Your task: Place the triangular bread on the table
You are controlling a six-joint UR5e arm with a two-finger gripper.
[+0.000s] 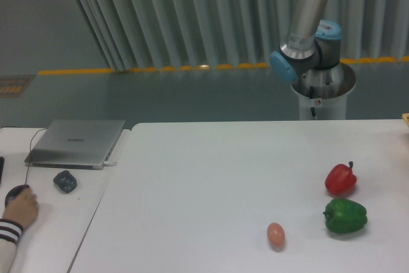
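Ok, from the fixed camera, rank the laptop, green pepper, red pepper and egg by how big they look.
Largest to smallest as they appear:
1. laptop
2. green pepper
3. red pepper, slightly smaller, though it sits farther from the camera, so this ranking is unsure
4. egg

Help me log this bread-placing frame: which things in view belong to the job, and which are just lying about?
Job: the table; the arm, whose gripper is out of frame. No triangular bread is visible.

Lying about: red pepper, green pepper, egg, laptop, mouse under a person's hand, small dark object.
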